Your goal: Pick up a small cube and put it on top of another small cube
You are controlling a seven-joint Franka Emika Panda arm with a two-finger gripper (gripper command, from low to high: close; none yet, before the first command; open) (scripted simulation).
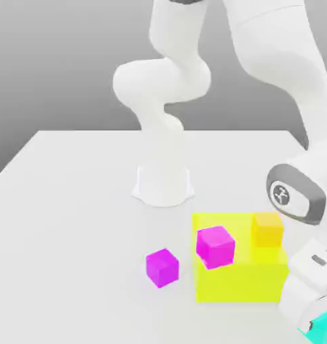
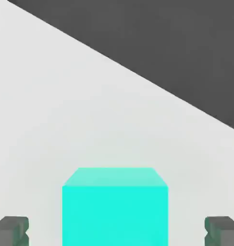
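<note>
At the exterior view's right edge: hand (image 1: 319, 327) low over the surface (image 1: 72, 201), cyan cube (image 1: 324, 326) beneath it.
Beside it: yellow block (image 1: 240, 274), orange cube (image 1: 267, 229), two magenta cubes (image 1: 215, 246) (image 1: 162, 267).
Hand view: cyan cube (image 2: 115, 206) between fingertips (image 2: 12, 230), gaps on both sides; nothing gripped.
Progress: cyan cube not stacked; grasp, lift, placing remain.

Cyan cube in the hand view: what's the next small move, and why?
Probably close the jaws the rest of the way on the cyan cube. In the hand view it sits centred between the two fingertips, with a gap on each side, so nothing is gripped yet. It appears to rest on the white table; lifting before contact would likely leave it behind.
</note>
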